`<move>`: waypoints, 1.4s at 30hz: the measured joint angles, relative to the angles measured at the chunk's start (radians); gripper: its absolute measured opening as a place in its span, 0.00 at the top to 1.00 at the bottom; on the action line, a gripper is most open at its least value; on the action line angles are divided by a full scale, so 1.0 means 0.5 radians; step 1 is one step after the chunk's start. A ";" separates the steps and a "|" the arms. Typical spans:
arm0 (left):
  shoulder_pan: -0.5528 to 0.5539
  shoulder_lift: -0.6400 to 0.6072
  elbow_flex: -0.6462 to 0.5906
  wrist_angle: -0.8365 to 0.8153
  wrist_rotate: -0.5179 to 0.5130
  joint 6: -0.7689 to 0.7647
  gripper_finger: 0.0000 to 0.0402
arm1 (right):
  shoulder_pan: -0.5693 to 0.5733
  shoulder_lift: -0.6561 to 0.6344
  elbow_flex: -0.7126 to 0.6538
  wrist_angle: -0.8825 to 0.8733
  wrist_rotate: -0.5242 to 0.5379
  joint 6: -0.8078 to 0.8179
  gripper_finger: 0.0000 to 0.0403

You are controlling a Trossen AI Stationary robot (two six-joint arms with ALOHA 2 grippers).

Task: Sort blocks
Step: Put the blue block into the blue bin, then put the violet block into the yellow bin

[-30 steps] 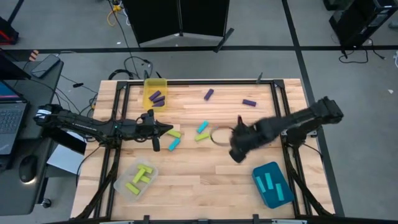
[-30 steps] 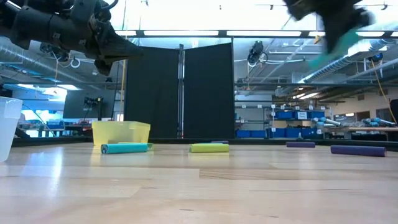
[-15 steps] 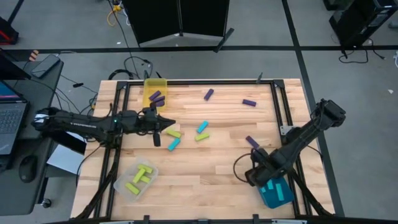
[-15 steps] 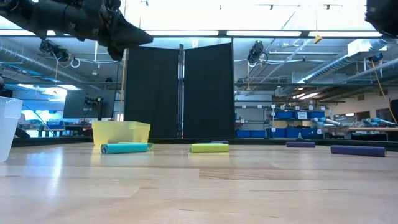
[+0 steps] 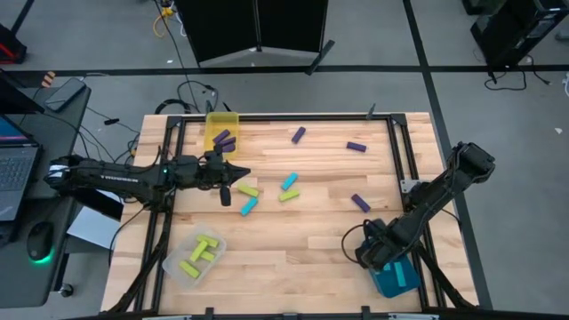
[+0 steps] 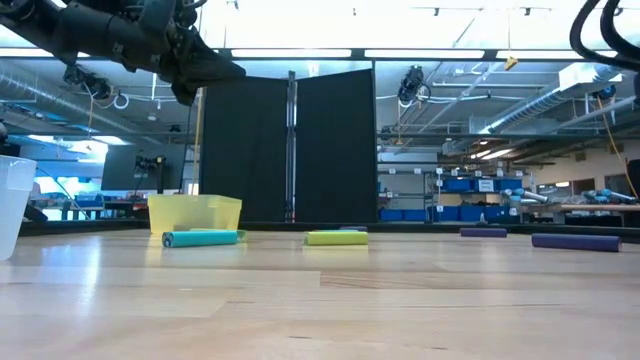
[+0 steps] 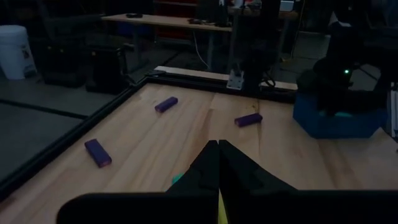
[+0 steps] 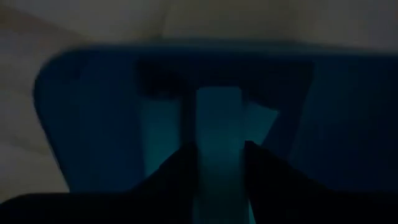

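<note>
Left arm: stretches in from the table's left edge, held high and nearly level across the wood. Its left gripper [image 5: 238, 184] hangs above the table just beside a yellow-green block [image 5: 248, 191], fingers pressed together and holding nothing.
Right arm: reaches from the right edge and bends down toward the near right corner. The right gripper [image 8: 214, 163] hangs directly over the teal bin [image 5: 397, 280]; its fingers clasp a cyan block [image 8: 217, 146] that points down into the bin.
Yellow bin [image 5: 222, 120]: at the far left of the table, holding three purple blocks [image 5: 224, 140].
Clear bin [image 5: 177, 268]: near the front left corner, with several yellow-green blocks [image 5: 201, 254] inside.
Teal bin contents: cyan blocks lie inside, their number hidden by the arm above.
Loose blocks on the table: three purple blocks [image 5: 298, 135] lie well apart across the far and right side. Near the middle sit two cyan blocks [image 5: 290, 182] and a second yellow-green block [image 5: 287, 196], close together.
Table [image 5: 302, 253]: light wooden planks in a dark metal frame.
</note>
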 joint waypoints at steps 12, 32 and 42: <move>0.000 0.001 0.000 -0.008 -0.003 -0.003 0.98 | -0.098 -0.037 0.430 -0.547 -0.078 -0.478 0.42; 0.000 0.001 -0.002 -0.183 0.042 -0.041 0.98 | -1.615 -0.168 0.227 -0.496 0.338 -2.610 0.45; 0.000 0.001 -0.002 -0.229 0.042 -0.063 0.98 | -1.815 -0.163 -0.181 -0.082 0.226 -2.766 0.45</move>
